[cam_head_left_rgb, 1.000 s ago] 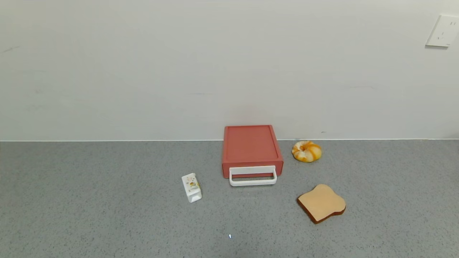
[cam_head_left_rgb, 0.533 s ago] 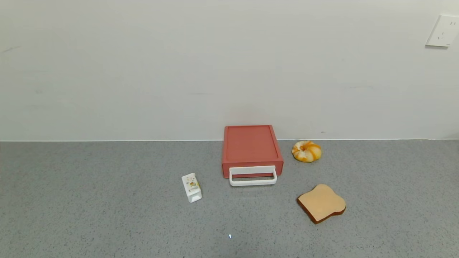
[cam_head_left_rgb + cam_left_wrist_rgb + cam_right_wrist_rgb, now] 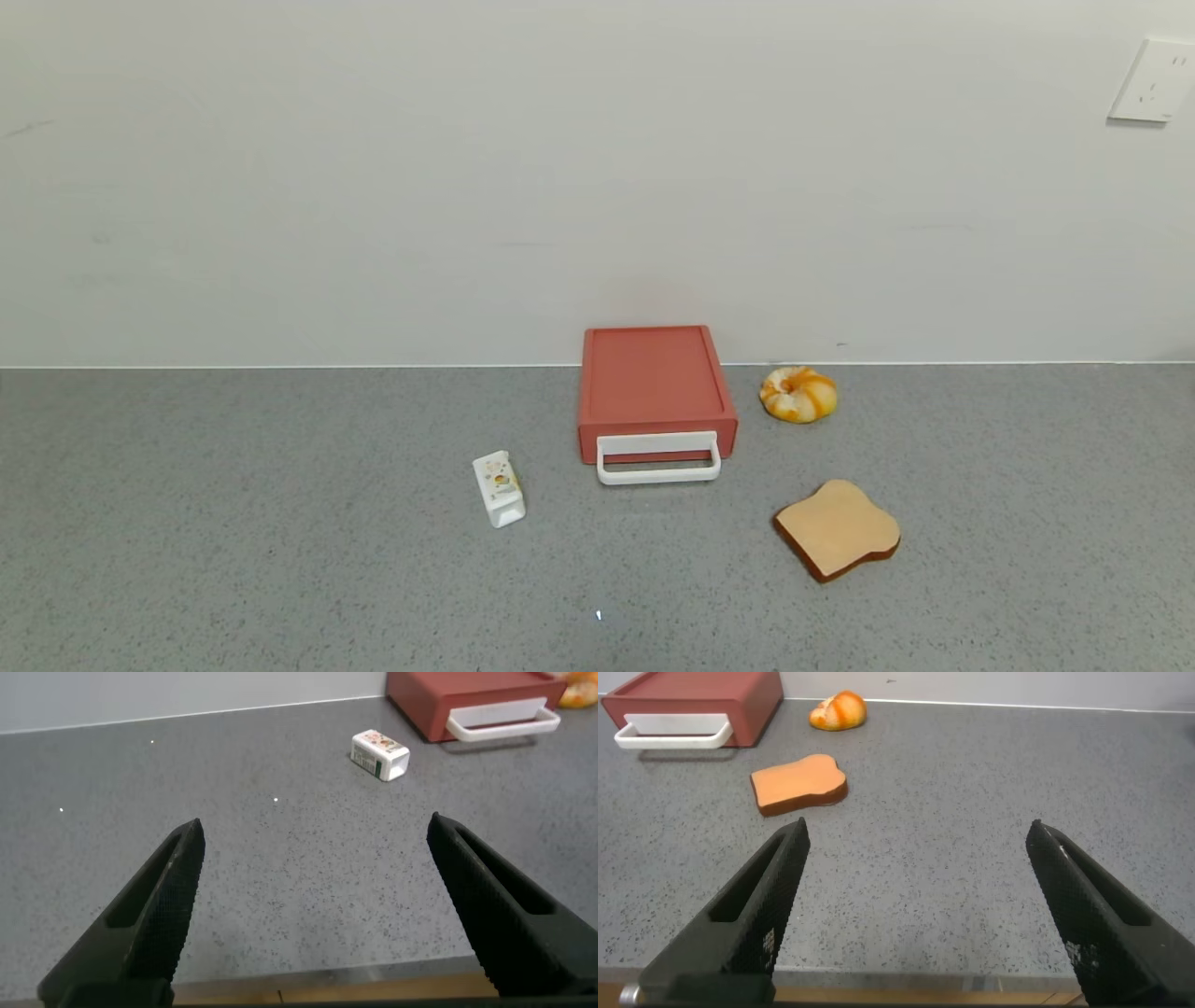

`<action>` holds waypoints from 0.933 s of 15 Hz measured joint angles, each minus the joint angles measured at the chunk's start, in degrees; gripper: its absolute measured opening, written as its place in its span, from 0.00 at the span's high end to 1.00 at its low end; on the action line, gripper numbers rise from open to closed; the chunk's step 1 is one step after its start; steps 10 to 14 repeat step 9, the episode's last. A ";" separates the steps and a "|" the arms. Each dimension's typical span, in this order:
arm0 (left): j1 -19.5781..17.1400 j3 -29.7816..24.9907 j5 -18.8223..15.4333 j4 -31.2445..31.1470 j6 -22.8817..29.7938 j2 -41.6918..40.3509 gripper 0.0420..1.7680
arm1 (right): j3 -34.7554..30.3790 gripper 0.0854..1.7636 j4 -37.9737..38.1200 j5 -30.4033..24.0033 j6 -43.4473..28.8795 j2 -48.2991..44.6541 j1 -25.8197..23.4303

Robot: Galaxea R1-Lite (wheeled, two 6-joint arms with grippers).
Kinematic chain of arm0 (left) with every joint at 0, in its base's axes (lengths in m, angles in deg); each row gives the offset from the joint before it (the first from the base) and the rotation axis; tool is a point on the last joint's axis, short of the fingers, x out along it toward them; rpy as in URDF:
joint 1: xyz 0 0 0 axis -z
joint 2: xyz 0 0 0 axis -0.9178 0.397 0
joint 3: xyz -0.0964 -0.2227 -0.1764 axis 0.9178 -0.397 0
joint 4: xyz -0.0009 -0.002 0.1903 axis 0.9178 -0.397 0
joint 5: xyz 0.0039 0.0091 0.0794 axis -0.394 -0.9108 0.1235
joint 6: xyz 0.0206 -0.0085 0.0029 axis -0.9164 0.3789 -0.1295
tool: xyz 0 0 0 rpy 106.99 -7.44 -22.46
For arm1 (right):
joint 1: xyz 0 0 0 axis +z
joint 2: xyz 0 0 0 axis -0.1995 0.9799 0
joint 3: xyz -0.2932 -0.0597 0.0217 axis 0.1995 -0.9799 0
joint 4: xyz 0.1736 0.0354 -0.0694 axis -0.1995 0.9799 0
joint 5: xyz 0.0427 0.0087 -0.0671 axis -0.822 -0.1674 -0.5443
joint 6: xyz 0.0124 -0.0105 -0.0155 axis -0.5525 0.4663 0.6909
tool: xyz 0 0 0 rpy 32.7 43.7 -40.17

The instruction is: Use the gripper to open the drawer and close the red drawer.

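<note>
1. Against the far wall, centre: drawer (image 3: pixel 656 392) shut, white handle (image 3: pixel 658 459) facing near.
2. Left gripper (image 3: pixel 313 905) and right gripper (image 3: pixel 915 905): near edge, wide open, empty.
3. Risk: light box may slide with the pull, not open.

Neither arm shows in the head view — both sit near the robot's side of the counter, seen only through their own wrist cameras. The left gripper (image 3: pixel 313 905) hovers well above the surface with its two black fingers (image 3: pixel 154 919) spread wide apart and nothing between them. The right gripper (image 3: pixel 915 905) is posed the same way — fingers (image 3: pixel 1088 919) splayed wide, empty, held well over the surface and touching nothing.
</note>
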 joint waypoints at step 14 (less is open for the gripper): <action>0.00 -0.18 0.46 -0.06 2.08 0.00 0.03 | 0.00 0.03 0.00 0.02 0.00 0.00 0.00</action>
